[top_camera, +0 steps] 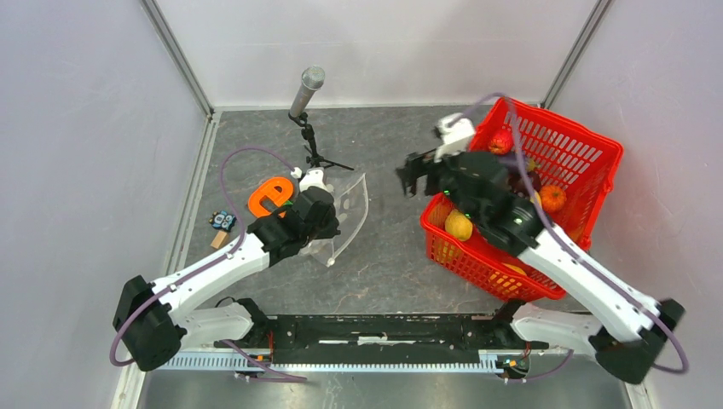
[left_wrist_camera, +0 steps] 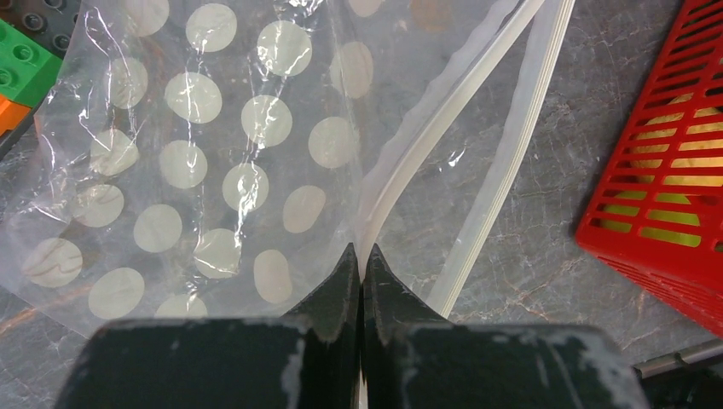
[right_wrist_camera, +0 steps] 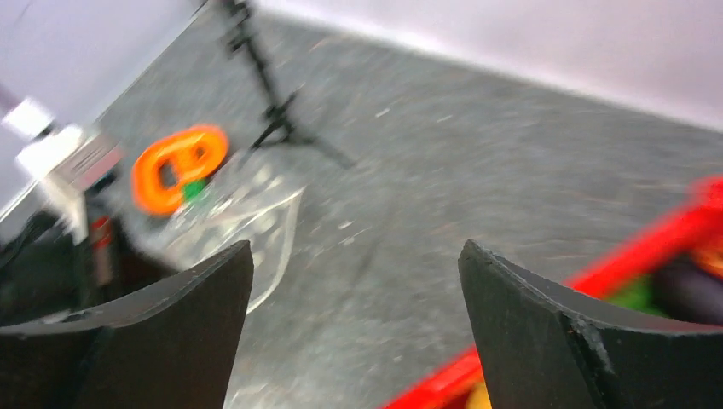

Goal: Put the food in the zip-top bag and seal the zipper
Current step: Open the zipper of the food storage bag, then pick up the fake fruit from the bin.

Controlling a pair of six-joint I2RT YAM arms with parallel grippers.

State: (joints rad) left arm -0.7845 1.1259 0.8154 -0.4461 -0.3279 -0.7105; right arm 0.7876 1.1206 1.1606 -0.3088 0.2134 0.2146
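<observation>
The clear zip-top bag (top_camera: 348,213) with white dots (left_wrist_camera: 205,162) lies left of centre, its mouth open toward the basket. My left gripper (left_wrist_camera: 362,254) is shut on one strip of the zipper (left_wrist_camera: 430,128) and holds that lip up; it also shows in the top view (top_camera: 328,223). The other zipper strip (left_wrist_camera: 503,162) lies apart on the table. The food sits in the red basket (top_camera: 588,145): a yellow lemon (top_camera: 459,226), a red piece (top_camera: 500,141), an orange fruit (top_camera: 552,198). My right gripper (top_camera: 415,179) is open and empty, above the table by the basket's left edge (right_wrist_camera: 354,281).
An orange ring-shaped tape holder (top_camera: 271,196) lies to the left of the bag. A microphone on a small tripod (top_camera: 307,94) stands at the back. A small blue-and-wood item (top_camera: 222,224) lies at the left. Green and orange toy bricks (left_wrist_camera: 21,64) sit by the bag. Enclosure walls surround the table.
</observation>
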